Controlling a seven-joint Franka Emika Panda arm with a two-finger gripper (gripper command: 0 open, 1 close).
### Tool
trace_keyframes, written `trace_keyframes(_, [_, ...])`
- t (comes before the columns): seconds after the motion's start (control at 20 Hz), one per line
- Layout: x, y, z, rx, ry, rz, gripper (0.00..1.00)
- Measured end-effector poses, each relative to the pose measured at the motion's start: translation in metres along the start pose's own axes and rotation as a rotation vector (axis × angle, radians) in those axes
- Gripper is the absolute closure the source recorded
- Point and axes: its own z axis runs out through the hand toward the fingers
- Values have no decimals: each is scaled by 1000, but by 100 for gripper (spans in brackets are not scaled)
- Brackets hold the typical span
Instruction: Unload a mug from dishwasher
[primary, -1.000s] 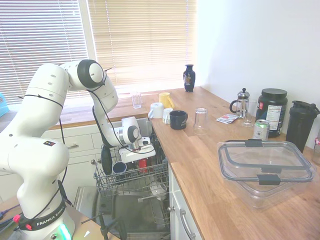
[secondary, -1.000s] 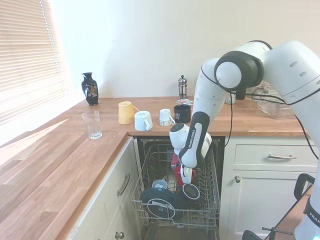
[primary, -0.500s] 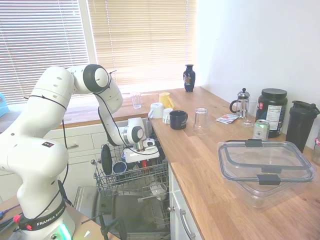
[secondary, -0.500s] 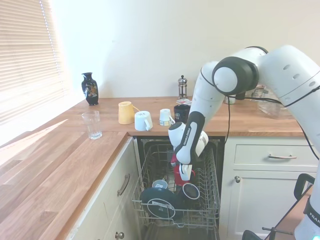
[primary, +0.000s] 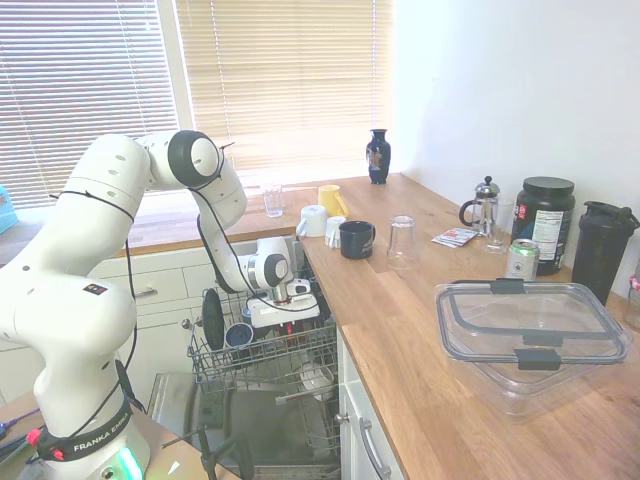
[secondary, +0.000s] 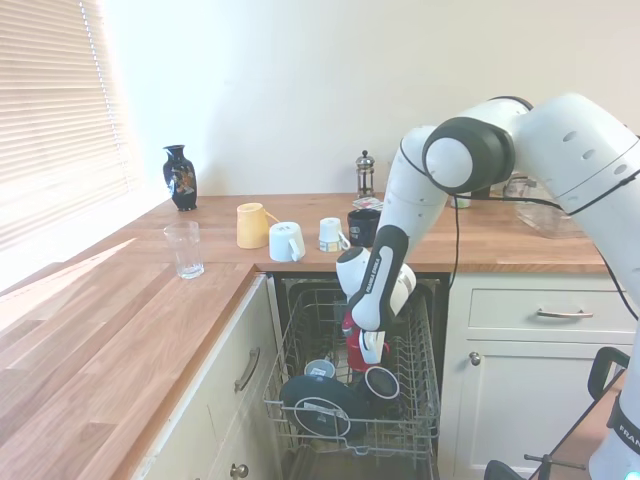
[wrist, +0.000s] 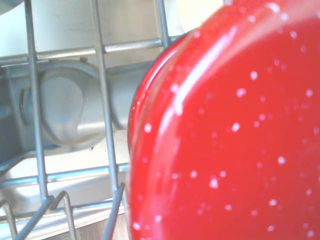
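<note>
gripper (secondary: 368, 350) is down in the dishwasher (secondary: 355, 400) rack, pointing downward, right at the mug (secondary: 356, 352). fingers sit against the red body, but can't tell from either outside view how wide they are or whether they actually clamp it. in the first ext view the gripper (primary: 284, 318) is mostly hidden behind the wrist and rack wires, mug (primary: 288, 327) only a red sliver there.

mug: small, glossy red, stands in the pulled-out wire rack (secondary: 420, 405) towards the back-middle. wrist cam is filled w/ it, mug (wrist: 230, 130) shows strong highlights and lots of tiny white specks on the glaze, rim/curve edge sharp against the grey rack wires (wrist: 102, 115). handle visible on its right side in the second ext view.

around it in the rack: dark round plate (secondary: 320, 400) at the front, dark cup (secondary: 380, 383) just beside the mug, small grey-blue cup (secondary: 319, 369) to the other side. door is dropped open below.

on the desk (secondary: 120, 330) above: yellow cup (secondary: 250, 224), white mugs (secondary: 286, 241), navy mug (secondary: 364, 226), drinking glass (secondary: 183, 249), dark vase (secondary: 180, 177), french press (secondary: 366, 175). first ext view also has a clear lidded container (primary: 530, 335) and a black tub (primary: 543, 222) further along.
</note>
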Motion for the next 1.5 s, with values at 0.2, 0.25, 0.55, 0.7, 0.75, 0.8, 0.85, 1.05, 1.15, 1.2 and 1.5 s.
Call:
trace_keyframes(0.2, [1,-1,-1,1,8,-1,100])
trace_keyframes(0.25, [1,-1,-2,0,11,-2,100])
trace_keyframes(0.55, [0,4,-29,-5,43,-1,100])
trace_keyframes(0.7, [-4,7,-45,-3,58,5,100])
trace_keyframes(0.75, [-5,7,-50,-4,64,5,100])
trace_keyframes(0.8, [-7,8,-55,-4,70,6,100])
trace_keyframes(0.85, [-7,8,-62,-4,79,10,100])
trace_keyframes(1.05, [-9,11,-90,-2,119,15,100])
trace_keyframes(1.15, [-12,10,-98,-4,133,19,100])
trace_keyframes(1.2, [-12,10,-101,-4,137,22,100])
trace_keyframes(1.5, [-16,12,-130,-4,164,31,100])
